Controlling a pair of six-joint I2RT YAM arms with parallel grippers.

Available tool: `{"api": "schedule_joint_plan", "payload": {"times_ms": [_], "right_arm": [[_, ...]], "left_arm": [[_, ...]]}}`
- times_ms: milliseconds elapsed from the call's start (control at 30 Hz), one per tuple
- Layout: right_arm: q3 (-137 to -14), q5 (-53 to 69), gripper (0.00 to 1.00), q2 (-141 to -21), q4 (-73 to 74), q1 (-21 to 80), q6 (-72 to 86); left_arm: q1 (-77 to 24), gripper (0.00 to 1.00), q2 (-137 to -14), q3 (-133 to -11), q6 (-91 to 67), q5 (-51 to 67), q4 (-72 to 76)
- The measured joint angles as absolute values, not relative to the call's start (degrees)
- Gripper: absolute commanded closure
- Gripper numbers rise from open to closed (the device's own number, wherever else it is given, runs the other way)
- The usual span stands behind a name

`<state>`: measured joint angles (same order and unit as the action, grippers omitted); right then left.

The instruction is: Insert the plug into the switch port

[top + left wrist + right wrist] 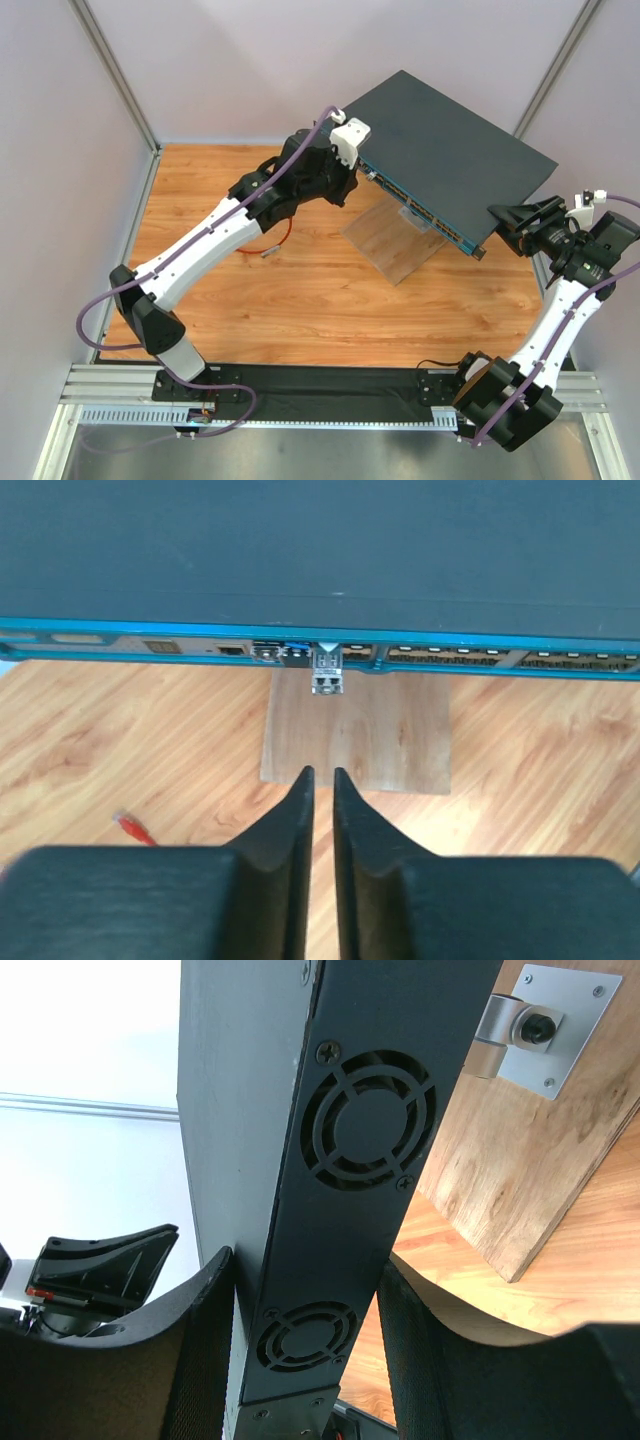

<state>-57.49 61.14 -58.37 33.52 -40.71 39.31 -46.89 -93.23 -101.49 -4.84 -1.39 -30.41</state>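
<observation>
The plug (126, 824) is sticking out of a port in the switch's front face, held by neither arm, ahead of the left gripper (321, 772). In the left wrist view its long axis is running up the picture, straight into the switch's front face, while a thin red cable (147, 838) on the tabletop is trailing down and to the right until it is hidden behind the gripper body. In the top view the plug (268, 254) is being shown at the switch's front edge, just right of the left gripper, too small for its heading to be told. The row of switch ports (440, 656) is being presented along the thin teal-edged front face, which is being faced squarely by the left gripper; the plug, a small grey metallic stub (327, 680), is sticking out of that face directly ahead of the jaws. The left jaws are being kept almost together, with only a thin slit between them and nothing in it. The switch is being propped at a tilt on a wooden stand (355, 730). Its side face, with two round fan grilles (367, 1120), is being clamped between the jaws of the right gripper (305, 1265).
</observation>
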Motion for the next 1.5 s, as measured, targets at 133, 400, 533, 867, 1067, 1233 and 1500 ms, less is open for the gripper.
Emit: {"api": "schedule_joint_plan", "payload": {"times_ms": [133,400,533,867,1067,1233,1500], "right_arm": [[-57.6,61.2,1.0,-58.5,33.6,-40.7,39.2],[-58.0,61.4,1.0,-58.9,34.0,-40.7,38.9],[-58.0,61.5,1.0,-59.0,34.0,-40.7,38.7],[-58.1,61.6,1.0,-59.2,34.1,-40.7,38.5],[-58.2,61.8,1.0,-59.5,34.2,-40.8,38.5],[-58.2,62.0,1.0,-59.5,34.3,-40.8,38.3],[-58.6,62.1,1.0,-59.9,34.8,-40.8,38.0]], "left_arm": [[-46.9,0.98,-96.2,-104.2,-4.7,0.0,-32.4],[-46.9,1.0,-102.0,-108.6,-4.8,1.0,-32.4],[-46.9,1.0,-102.7,-109.4,-5.1,1.3,-32.4],[-46.9,1.0,-105.3,-110.5,-5.5,0.9,-31.4],[-46.9,1.0,-108.0,-114.1,-5.2,0.7,-33.0],[-46.9,1.0,-108.7,-115.2,-5.0,0.7,-34.0],[-46.9,1.0,-110.7,-118.1,-4.5,0.8,-36.4]]}}
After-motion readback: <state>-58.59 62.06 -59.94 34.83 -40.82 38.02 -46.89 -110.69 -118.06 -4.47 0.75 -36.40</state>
